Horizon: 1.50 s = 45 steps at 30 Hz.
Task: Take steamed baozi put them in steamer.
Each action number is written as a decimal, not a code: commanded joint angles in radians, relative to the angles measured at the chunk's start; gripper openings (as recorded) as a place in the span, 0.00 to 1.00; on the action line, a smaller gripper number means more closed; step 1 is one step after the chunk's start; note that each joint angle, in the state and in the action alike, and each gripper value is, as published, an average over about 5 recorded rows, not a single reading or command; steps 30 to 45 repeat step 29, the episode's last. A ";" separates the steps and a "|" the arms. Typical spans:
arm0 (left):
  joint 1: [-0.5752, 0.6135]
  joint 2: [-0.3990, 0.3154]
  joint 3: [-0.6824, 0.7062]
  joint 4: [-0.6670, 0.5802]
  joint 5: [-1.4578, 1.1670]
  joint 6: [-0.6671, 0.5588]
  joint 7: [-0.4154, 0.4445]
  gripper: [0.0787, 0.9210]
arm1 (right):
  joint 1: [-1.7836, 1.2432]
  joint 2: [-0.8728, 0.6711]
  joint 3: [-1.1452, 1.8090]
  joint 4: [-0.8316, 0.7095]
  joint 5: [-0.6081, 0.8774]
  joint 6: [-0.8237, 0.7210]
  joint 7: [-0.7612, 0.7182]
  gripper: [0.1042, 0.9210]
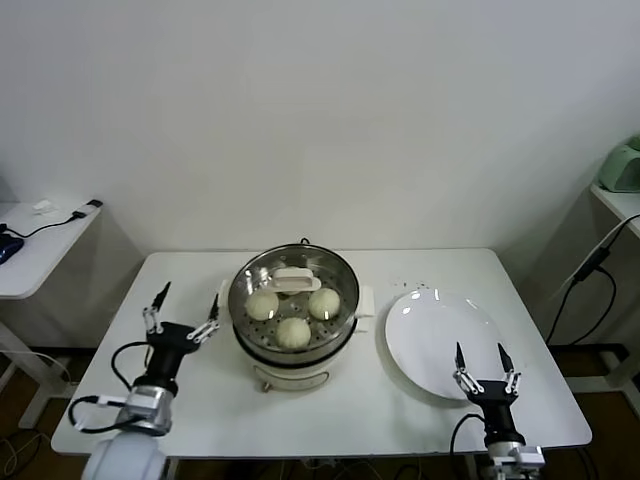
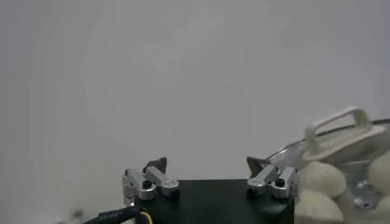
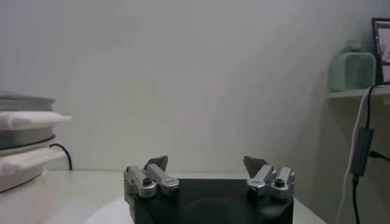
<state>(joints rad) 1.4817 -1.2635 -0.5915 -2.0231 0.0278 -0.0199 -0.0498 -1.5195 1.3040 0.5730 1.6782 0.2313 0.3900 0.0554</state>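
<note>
You had bare table [image 1: 190, 390] left of the steamer [image 1: 294, 350], where your left end effector [image 1: 181, 312] hovered released, tips forward. Four baozi [image 1: 293, 331] sat inside the steamer. Your right end effector [image 1: 485, 363] stood spread and empty over the near rim of the plate [image 1: 440, 330], by the table's front edge.

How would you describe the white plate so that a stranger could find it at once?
On the white table, look beside the shiny steamer, on the robot's right. The plate lies flat there, round and white, holding nothing. The steamer is a deep metal pot holding baozi.
</note>
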 commanded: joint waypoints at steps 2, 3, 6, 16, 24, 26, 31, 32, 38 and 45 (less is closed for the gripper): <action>0.070 0.047 -0.154 0.294 -0.390 -0.225 0.068 0.88 | 0.002 -0.006 -0.005 -0.003 -0.026 -0.050 0.001 0.88; 0.071 0.046 -0.149 0.308 -0.384 -0.233 0.071 0.88 | 0.000 -0.006 -0.006 -0.002 -0.023 -0.054 -0.002 0.88; 0.074 0.043 -0.132 0.338 -0.360 -0.258 0.080 0.88 | -0.005 -0.006 -0.012 0.002 -0.014 -0.061 -0.010 0.88; 0.078 0.027 -0.096 0.332 -0.326 -0.270 0.082 0.88 | -0.008 -0.001 -0.020 0.007 -0.014 -0.063 -0.014 0.88; 0.087 0.018 -0.076 0.314 -0.317 -0.271 0.082 0.88 | -0.014 0.002 -0.023 0.009 -0.014 -0.059 -0.018 0.88; 0.087 0.017 -0.074 0.310 -0.316 -0.270 0.081 0.88 | -0.015 0.002 -0.024 0.007 -0.014 -0.057 -0.019 0.88; 0.087 0.016 -0.073 0.306 -0.315 -0.268 0.081 0.88 | -0.015 0.003 -0.025 0.006 -0.013 -0.055 -0.020 0.88; 0.087 0.016 -0.073 0.306 -0.315 -0.268 0.081 0.88 | -0.015 0.003 -0.025 0.006 -0.013 -0.055 -0.020 0.88; 0.087 0.016 -0.073 0.306 -0.315 -0.268 0.081 0.88 | -0.015 0.003 -0.025 0.006 -0.013 -0.055 -0.020 0.88; 0.087 0.016 -0.073 0.306 -0.315 -0.268 0.081 0.88 | -0.015 0.003 -0.025 0.006 -0.013 -0.055 -0.020 0.88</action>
